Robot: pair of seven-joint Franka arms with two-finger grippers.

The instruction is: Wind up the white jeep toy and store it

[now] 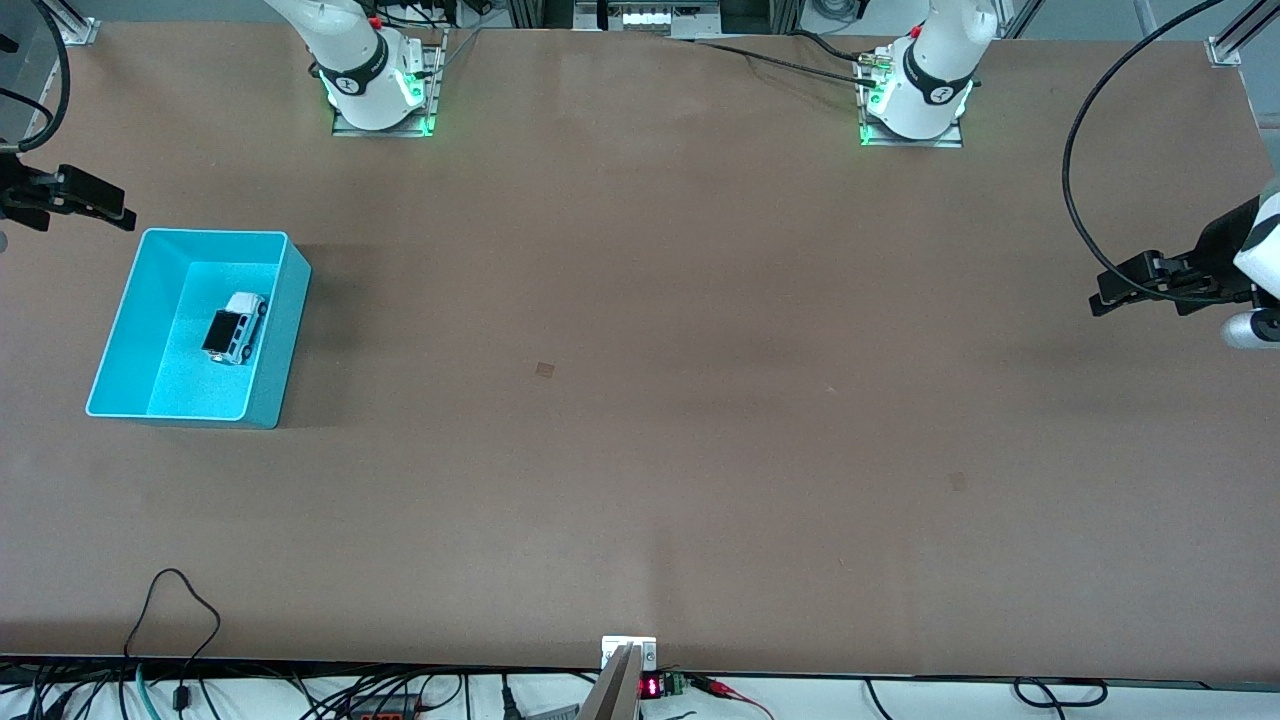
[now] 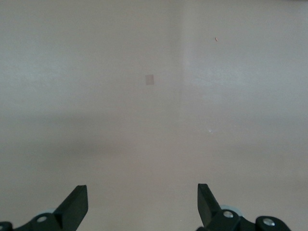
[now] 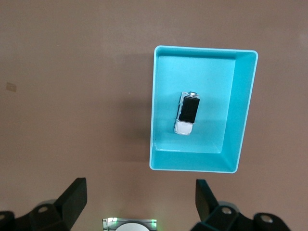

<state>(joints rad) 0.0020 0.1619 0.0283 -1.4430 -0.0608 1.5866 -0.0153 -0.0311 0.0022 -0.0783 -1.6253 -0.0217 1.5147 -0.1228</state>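
Note:
The white jeep toy [image 1: 236,327] [image 3: 186,113], boxy with a black roof, lies on the floor of a cyan bin [image 1: 283,330] [image 3: 241,110] at the right arm's end of the table. Nothing touches it. My right gripper [image 1: 118,207] [image 3: 141,190] hangs open high over that end of the table, beside the bin, with nothing between its fingers. My left gripper [image 1: 1112,290] [image 2: 142,192] waits open and empty over bare tabletop at the left arm's end.
The two arm bases [image 1: 380,90] [image 1: 915,100] stand along the table's edge farthest from the front camera. Loose cables [image 1: 170,610] lie at the edge nearest that camera. A small dark mark [image 1: 544,369] sits mid-table.

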